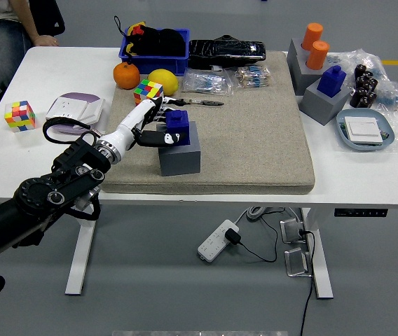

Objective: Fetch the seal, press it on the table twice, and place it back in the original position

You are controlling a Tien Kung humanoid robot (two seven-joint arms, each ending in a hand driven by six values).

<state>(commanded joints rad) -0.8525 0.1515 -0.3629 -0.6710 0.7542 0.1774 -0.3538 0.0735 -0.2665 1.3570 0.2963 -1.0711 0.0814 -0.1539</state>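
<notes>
A dark blue seal [179,124] stands upright in the top of a grey block [182,158] on the left part of a beige mat [255,140]. My left hand [158,127] reaches in from the lower left and is against the seal's left side. Its fingers curl around the seal and the thumb lies across its front. The seal still sits on the block. My right arm is out of view.
A second blue seal [333,78] on a grey block and two orange cylinders [314,42] stand at the back right. A Rubik's cube [147,89], orange [126,75], lemon [162,80] and blue bin [153,45] lie behind my hand. A person [3,28] sits at the far left corner.
</notes>
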